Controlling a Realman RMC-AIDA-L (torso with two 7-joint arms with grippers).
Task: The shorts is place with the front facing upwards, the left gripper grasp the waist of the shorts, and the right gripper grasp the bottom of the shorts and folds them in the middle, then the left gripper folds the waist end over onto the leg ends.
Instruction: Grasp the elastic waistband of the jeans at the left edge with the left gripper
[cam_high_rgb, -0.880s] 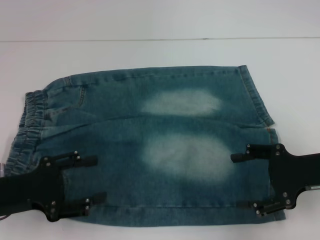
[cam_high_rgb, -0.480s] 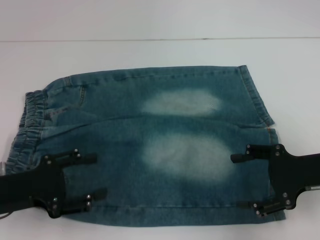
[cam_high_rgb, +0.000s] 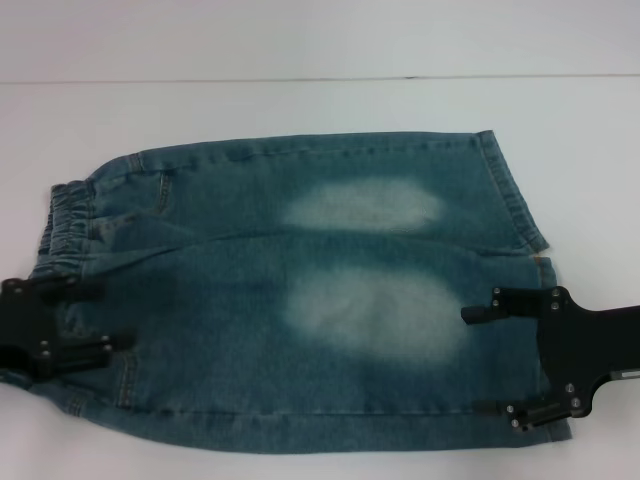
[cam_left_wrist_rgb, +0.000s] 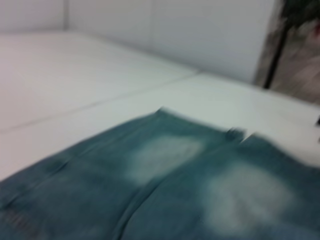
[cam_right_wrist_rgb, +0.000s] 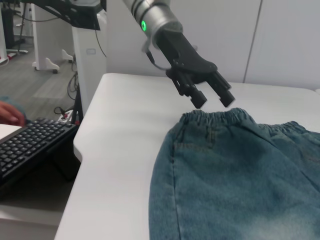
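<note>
Denim shorts (cam_high_rgb: 300, 290) flat, no legible writing; left tool (cam_high_rgb: 85, 320), right tool (cam_high_rgb: 487, 360) both agape.

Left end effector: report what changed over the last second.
The left end effector drew back toward the waist, open, holding nothing. The right end effector stayed open over the leg ends; the shorts lay unmoved.

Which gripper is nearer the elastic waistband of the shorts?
Left. The left gripper hovers open at the waistband; the right gripper is open over the leg hems, at the opposite end.
</note>
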